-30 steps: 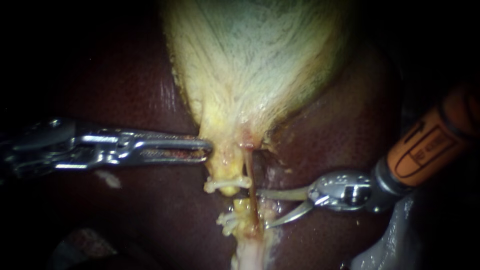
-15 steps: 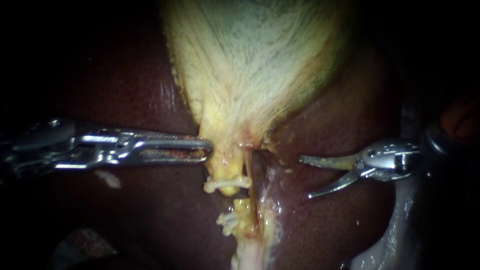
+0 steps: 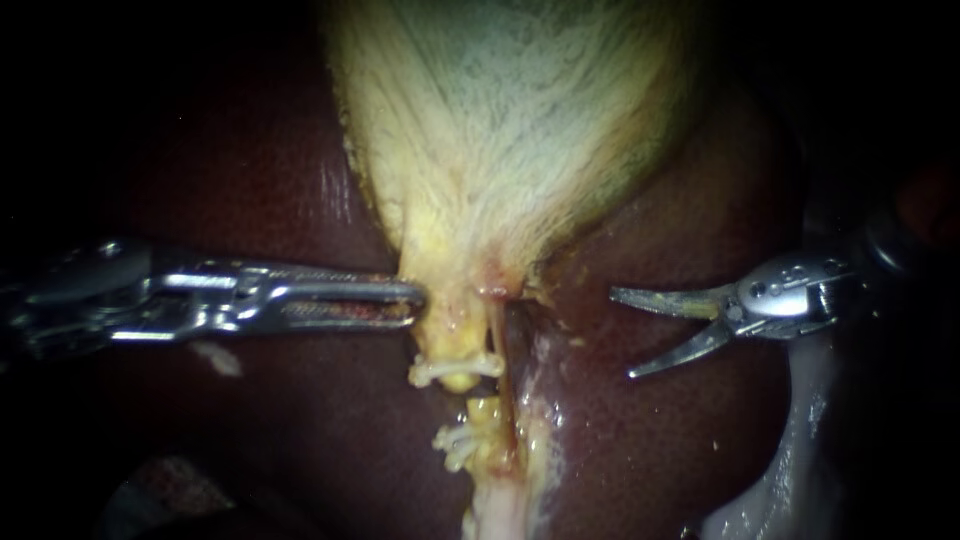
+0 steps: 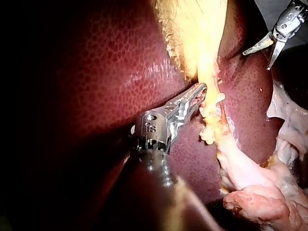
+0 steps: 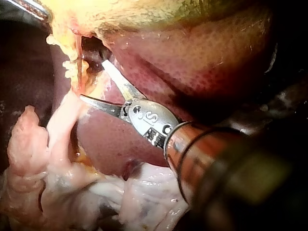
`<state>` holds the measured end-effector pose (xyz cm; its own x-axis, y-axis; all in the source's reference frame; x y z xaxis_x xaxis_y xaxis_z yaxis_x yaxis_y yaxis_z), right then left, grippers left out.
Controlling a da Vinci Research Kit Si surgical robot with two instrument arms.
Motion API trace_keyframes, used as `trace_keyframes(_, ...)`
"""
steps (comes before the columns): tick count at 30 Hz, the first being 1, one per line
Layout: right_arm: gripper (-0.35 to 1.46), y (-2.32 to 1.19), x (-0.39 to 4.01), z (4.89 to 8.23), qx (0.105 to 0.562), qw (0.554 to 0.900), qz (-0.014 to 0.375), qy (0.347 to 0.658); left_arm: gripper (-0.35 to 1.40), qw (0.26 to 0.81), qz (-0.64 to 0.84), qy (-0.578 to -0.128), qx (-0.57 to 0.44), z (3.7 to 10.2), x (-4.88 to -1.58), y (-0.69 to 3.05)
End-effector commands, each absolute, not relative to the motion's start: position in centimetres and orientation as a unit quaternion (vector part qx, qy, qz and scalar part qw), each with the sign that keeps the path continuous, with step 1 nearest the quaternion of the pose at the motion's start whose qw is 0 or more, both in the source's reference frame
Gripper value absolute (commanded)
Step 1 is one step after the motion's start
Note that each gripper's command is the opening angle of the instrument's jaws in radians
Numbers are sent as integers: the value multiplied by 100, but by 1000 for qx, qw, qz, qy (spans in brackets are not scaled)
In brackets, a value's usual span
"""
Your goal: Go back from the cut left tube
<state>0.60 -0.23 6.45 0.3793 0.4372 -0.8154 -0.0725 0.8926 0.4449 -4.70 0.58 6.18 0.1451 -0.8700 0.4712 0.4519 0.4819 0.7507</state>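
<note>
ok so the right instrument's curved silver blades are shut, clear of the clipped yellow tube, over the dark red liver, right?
No: the curved silver blades of the right instrument are open; the endoscope view shows a plain gap between them. The rest holds: clear of the clipped yellow tube, over the dark red liver.

Bare liver (image 3: 610, 440) between right instrument (image 3: 622, 334) and thin tube (image 3: 503, 385), gallbladder (image 3: 510, 130) above

Dark red, glistening liver (image 3: 250, 200) serving as bed, filling most of endoscope view. Pale yellow-white, fan-shaped gallbladder (image 3: 510, 130) lying on it, tapering to narrow neck. Below neck, yellow cut left tube (image 3: 483, 410) lying in two stumps, gap showing between. White clip (image 3: 455, 367) sitting on upper stump, more white clips (image 3: 452, 441) on lower. Thin reddish right tube (image 3: 503, 380) running just beside, unbroken. Whitish loose tissue (image 3: 790, 470) draping along liver's edge.
</note>
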Motion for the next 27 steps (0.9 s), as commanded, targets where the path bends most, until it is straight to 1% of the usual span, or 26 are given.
trace_keyframes(1,138,-23,62,645,171,813,157,534,-35,724,-456,-466,225,621,-475,56)
trace_keyframes(5,140,-24,65,646,170,813,157,534,-35,726,-451,-465,230,627,-491,52)
trace_keyframes(9,141,-26,66,647,169,813,157,534,-35,727,-450,-465,231,627,-499,52)
trace_keyframes(27,143,-27,65,646,169,813,157,534,-35,727,-448,-466,232,629,-503,51)
